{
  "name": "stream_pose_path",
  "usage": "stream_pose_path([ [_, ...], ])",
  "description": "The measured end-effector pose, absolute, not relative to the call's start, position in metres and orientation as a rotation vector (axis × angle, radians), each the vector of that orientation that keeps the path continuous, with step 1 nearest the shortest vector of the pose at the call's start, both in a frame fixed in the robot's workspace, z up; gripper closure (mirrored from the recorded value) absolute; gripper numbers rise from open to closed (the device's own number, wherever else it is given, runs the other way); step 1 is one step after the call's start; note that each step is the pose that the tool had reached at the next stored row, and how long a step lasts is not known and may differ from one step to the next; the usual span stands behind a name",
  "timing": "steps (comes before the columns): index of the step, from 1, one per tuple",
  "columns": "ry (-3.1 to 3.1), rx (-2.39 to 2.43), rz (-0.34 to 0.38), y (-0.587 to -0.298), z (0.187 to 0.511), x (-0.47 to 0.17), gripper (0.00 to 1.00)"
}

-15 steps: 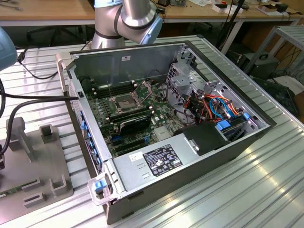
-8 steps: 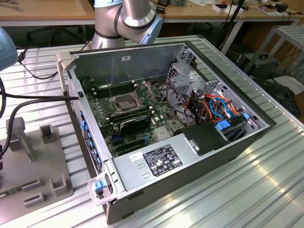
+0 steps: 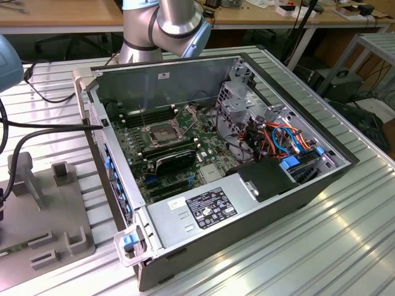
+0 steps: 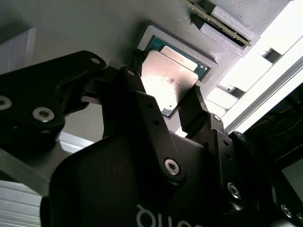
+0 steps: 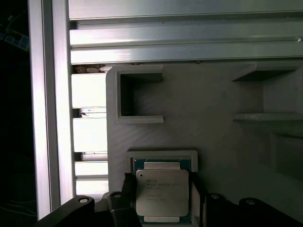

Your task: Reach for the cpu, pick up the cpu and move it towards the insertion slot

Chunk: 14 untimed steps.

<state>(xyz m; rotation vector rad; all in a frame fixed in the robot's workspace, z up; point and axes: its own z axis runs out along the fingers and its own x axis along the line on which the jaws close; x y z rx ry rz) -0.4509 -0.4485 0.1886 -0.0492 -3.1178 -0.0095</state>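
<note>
Silvery cpu [image 5: 162, 191] lies in its grey fixture [image 5: 213, 118], directly inside your gripper [image 5: 162, 185]; whether it's clamped yet, you cannot tell.

One cpu [image 5: 162, 191], one insertion slot [image 3: 160, 132]

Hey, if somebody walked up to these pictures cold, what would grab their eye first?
Most likely the open computer case in the middle of the exterior view, with its green board bared and the shiny insertion slot on that board. In both wrist views the silvery cpu stands out, lying in the square recess of a grey holder with the black gripper close around it.
</note>
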Motion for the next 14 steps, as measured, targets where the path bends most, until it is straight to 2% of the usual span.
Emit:
stream_pose_path([
  [14,-3.118,-0.049,-0.010,-0.448,0.202,-0.451,0.45],
])
